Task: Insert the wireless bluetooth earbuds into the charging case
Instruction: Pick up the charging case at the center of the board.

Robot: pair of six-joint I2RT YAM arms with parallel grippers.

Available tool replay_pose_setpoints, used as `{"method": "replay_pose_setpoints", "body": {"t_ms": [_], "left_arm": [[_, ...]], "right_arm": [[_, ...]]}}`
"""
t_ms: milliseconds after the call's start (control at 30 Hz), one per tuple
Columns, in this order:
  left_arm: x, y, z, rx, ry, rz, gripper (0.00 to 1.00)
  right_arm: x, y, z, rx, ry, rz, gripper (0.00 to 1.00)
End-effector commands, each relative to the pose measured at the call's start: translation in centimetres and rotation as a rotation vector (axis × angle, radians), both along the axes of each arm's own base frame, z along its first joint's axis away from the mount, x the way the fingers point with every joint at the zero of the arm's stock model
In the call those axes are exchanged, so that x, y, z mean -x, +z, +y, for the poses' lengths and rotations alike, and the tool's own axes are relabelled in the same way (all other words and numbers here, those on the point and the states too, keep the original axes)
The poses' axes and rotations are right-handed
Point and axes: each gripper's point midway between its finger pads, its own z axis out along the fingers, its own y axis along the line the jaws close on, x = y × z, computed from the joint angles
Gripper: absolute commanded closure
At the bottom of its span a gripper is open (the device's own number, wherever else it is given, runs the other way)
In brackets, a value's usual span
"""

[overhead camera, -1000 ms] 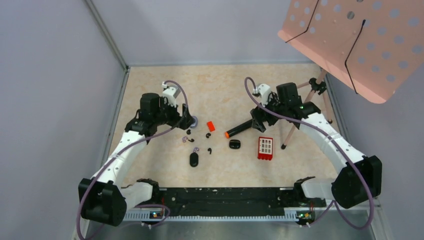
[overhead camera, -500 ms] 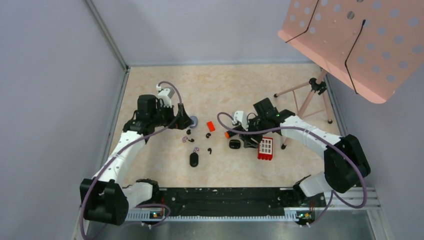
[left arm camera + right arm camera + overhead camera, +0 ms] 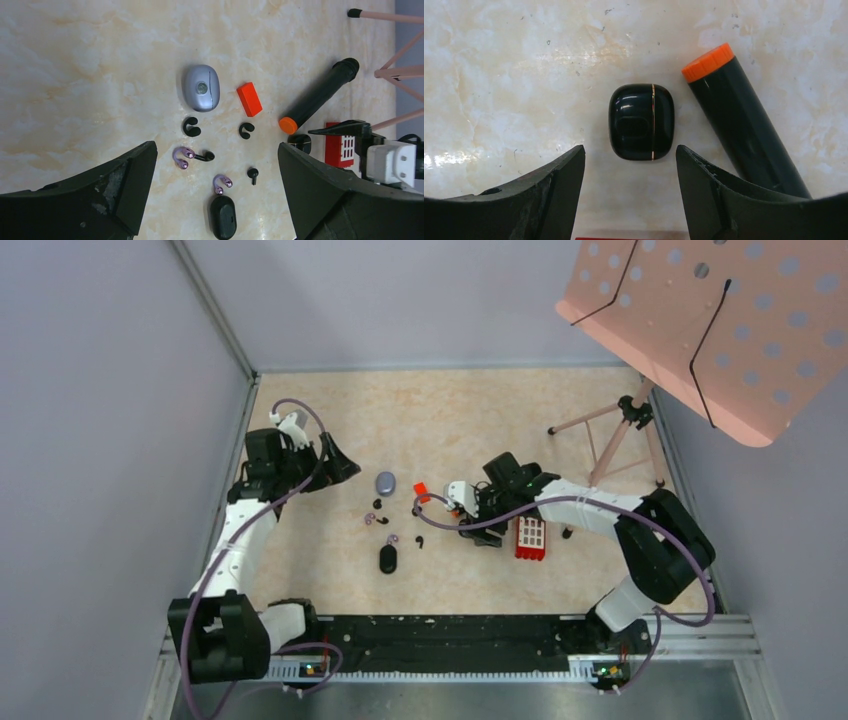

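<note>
Several tiny earbuds lie loose mid-table: two black C-shaped ones (image 3: 191,127) (image 3: 246,130), two pale purple ones (image 3: 181,157) (image 3: 221,183) and two black stemmed ones (image 3: 205,156) (image 3: 253,173). Three closed cases lie around them: a grey one (image 3: 200,94) (image 3: 386,482), a black oval one (image 3: 222,216) (image 3: 388,558) and a small glossy black one with a gold seam (image 3: 641,121). My left gripper (image 3: 216,147) (image 3: 340,465) is open and empty, held above the table left of the grey case. My right gripper (image 3: 630,150) (image 3: 480,528) is open, low over the glossy black case, a finger on either side of its near end.
A black cylinder with an orange cap (image 3: 744,130) (image 3: 317,96) lies just behind the glossy case. A small red block (image 3: 421,490) lies beside the buds. A red rack (image 3: 530,536) stands by the right gripper. A pink stand on tripod legs (image 3: 620,430) is at the back right.
My right arm has swung forward and to the left and come down over the glossy black case. My left arm has drawn back to the left, away from the grey case.
</note>
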Motion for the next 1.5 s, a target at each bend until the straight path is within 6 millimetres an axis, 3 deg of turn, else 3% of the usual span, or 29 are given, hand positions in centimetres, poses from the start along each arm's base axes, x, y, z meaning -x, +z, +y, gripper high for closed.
{"method": "replay_pose_setpoints", "body": {"t_ms": [0, 300, 633, 733, 900, 1000, 1100, 1300, 1467], "left_arm": [[0.1, 2.3, 0.0, 0.043, 0.018, -0.062, 0.04], [0.1, 2.2, 0.9, 0.061, 0.058, -0.074, 0.05], [-0.7, 1.9, 0.5, 0.093, 0.045, -0.066, 0.07], [-1.0, 1.8, 0.5, 0.097, 0.044, -0.062, 0.08], [-1.4, 1.2, 0.3, 0.106, 0.033, -0.050, 0.11], [-1.7, 1.4, -1.3, 0.102, -0.048, -0.042, 0.13], [-2.1, 3.0, -4.7, 0.045, -0.212, -0.104, 0.14], [-2.1, 10.2, -12.7, 0.112, -0.489, -0.371, 0.13], [-1.8, 15.1, -16.5, 0.286, -0.614, -0.467, 0.16]], "right_arm": [[-0.9, -0.2, 1.8, -0.024, 0.043, -0.038, 0.33], [-0.2, -1.7, 1.5, 0.007, 0.056, 0.013, 0.41], [-1.0, -2.0, 2.0, 0.007, 0.008, 0.007, 0.36], [-1.2, -2.2, 2.2, 0.012, -0.002, 0.019, 0.43], [-1.4, -1.3, 1.8, 0.022, -0.005, -0.003, 0.67], [-2.4, 2.2, 1.8, 0.000, -0.012, -0.083, 0.72], [-4.1, 8.6, 2.6, -0.096, -0.015, -0.230, 0.72], [-7.0, 20.1, 4.4, -0.303, -0.085, -0.474, 0.74], [-8.2, 25.8, 5.5, -0.430, -0.140, -0.585, 0.74]]}}
